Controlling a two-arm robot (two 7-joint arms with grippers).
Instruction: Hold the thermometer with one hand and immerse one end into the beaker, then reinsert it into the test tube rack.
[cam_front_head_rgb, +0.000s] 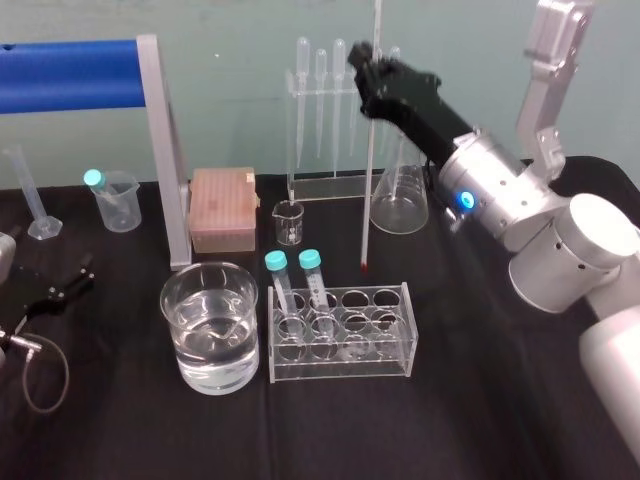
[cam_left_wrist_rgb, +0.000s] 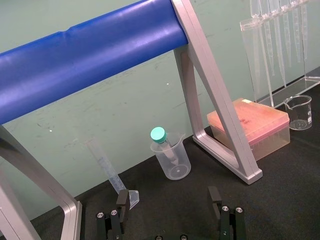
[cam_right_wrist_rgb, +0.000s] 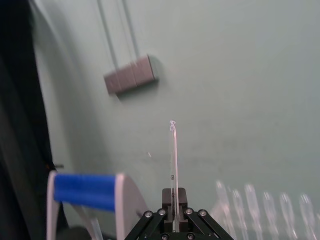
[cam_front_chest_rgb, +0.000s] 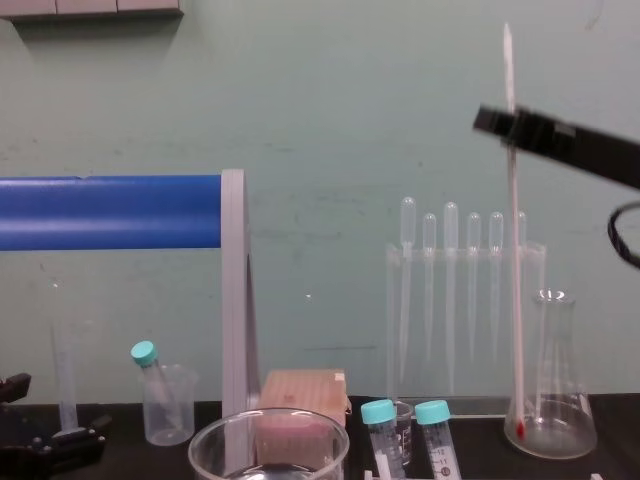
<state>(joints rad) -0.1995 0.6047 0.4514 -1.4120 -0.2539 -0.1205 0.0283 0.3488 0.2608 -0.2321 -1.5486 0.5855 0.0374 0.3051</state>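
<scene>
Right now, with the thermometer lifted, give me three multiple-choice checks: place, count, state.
1. The red tip of the thermometer is: A) in the air by the test tube rack, outside the beaker; B) under the water; C) in the small beaker.
2. Teal-capped tubes in the rack: A) one; B) two; C) four.
3. The right hand is: A) open; B) resting on the table; C) shut on the thermometer.
Answers: A, the tip hangs by the rack; B, two caps show; C, it grips the rod. The left hand lies parked, open, at left.
</scene>
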